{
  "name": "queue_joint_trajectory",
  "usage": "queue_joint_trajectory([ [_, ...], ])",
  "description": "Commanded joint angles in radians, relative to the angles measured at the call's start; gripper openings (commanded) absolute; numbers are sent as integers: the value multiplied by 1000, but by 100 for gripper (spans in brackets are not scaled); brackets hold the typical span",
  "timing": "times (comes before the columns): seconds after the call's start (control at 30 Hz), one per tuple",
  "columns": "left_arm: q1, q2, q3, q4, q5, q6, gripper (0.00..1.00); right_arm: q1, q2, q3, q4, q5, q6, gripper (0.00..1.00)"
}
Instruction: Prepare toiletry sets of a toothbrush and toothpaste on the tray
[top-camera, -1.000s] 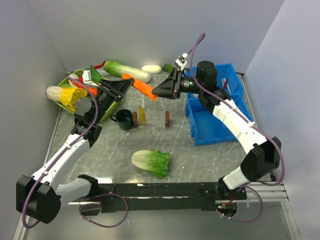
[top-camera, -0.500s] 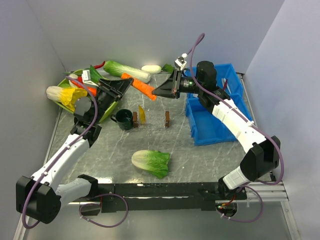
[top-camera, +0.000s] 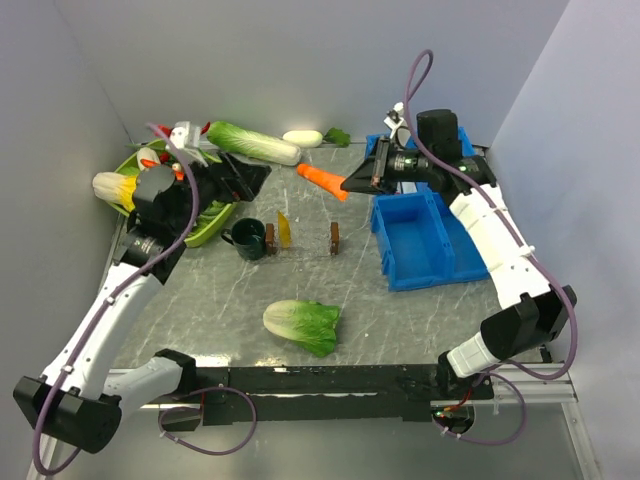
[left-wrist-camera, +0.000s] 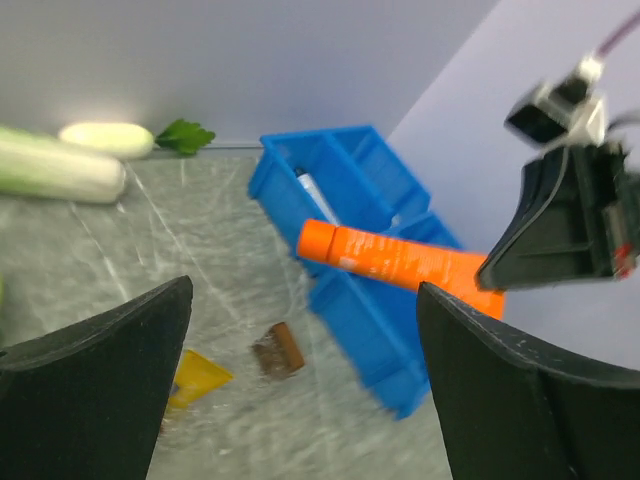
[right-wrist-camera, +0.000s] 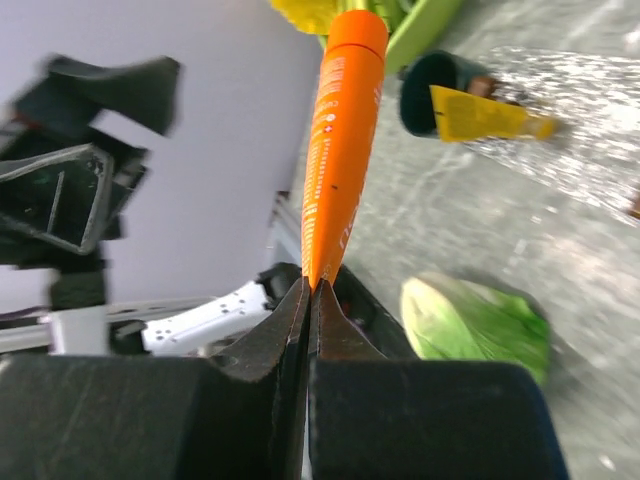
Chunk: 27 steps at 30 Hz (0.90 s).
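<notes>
Moved: orange toothpaste (top-camera: 322, 180), released by left gripper (top-camera: 248, 178), jaws now wide apart; right gripper (top-camera: 350, 184) clamps its tail beside blue tray (top-camera: 420, 262).

1. Left gripper (left-wrist-camera: 305, 300): both dark fingers (left-wrist-camera: 110, 370) fill the bottom corners, spread wide, nothing between them.
2. Orange toothpaste tube (left-wrist-camera: 390, 260) is held off the worktop (left-wrist-camera: 150, 250), cap end pointing left, and overlaps the blue tray (left-wrist-camera: 365, 335) in this view.
3. Right gripper (left-wrist-camera: 495, 275), blurred, is clamped on the tube's flat end.
4. Tray sits at the worktop's far edge; a pale item (left-wrist-camera: 318, 195) lies inside, unclear what.
5. Yellow toothpaste tube (left-wrist-camera: 200, 375) stands upright just beside the left finger, with a brown block (left-wrist-camera: 278, 350) near it.
6. Far edge: pale oblong vegetable (left-wrist-camera: 105, 138), green leaf (left-wrist-camera: 185, 133) touching it, and a green-white stalk (left-wrist-camera: 55, 170) just in front.
</notes>
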Motion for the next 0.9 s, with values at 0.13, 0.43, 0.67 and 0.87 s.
queue_joint_trajectory([
  [0.13, -174, 81, 189, -350, 45, 656, 98, -9, 7, 279, -491, 32, -262, 0],
  [0.43, -389, 158, 237, -405, 100, 781, 96, -8, 55, 357, -788, -21, -436, 0],
  [0.67, -556, 212, 226, -384, 68, 793, 96, 6, 21, 251, -808, -101, -470, 0],
  [0.87, -615, 247, 229, -376, 4, 798, 96, 63, 9, 237, -810, -107, -477, 0],
])
